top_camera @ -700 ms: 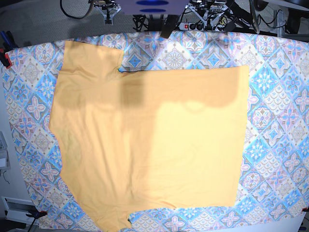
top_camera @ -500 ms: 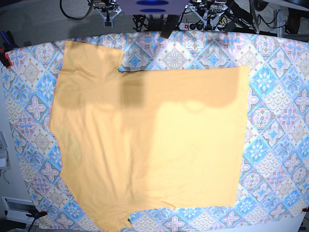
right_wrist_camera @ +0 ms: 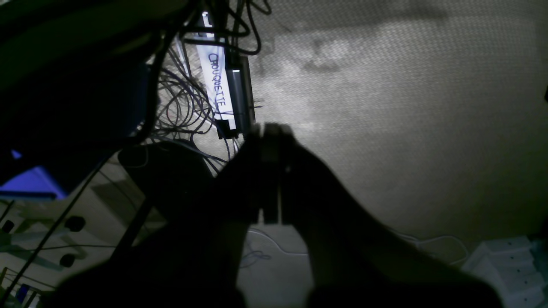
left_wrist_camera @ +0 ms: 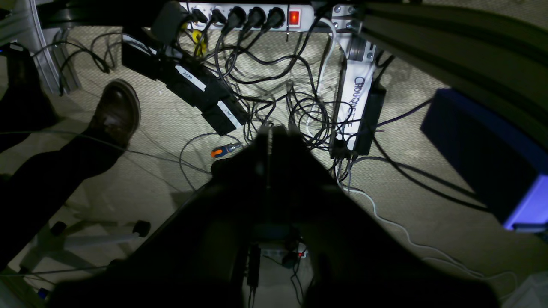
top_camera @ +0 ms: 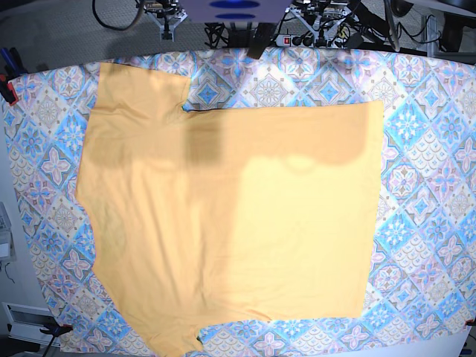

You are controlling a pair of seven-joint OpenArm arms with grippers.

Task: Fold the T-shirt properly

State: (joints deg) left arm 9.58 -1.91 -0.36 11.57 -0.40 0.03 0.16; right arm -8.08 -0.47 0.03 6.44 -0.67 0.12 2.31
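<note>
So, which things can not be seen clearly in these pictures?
- T-shirt: base view, lower sleeve cut off by bottom edge; neckline and label not visible.
- Left gripper and right gripper: dark silhouettes, aimed at the floor; neither wrist view shows the shirt.
- Arms: outside base view.

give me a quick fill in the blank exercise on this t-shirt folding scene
1. The T-shirt lies spread flat on a patterned ____.
2. The colour of the T-shirt is ____.
3. In both wrist views, the left hand and right hand are ____, holding nothing.
4. The switch on the power strip glows ____.

Missing words: tablecloth; yellow-orange; shut; red
</note>
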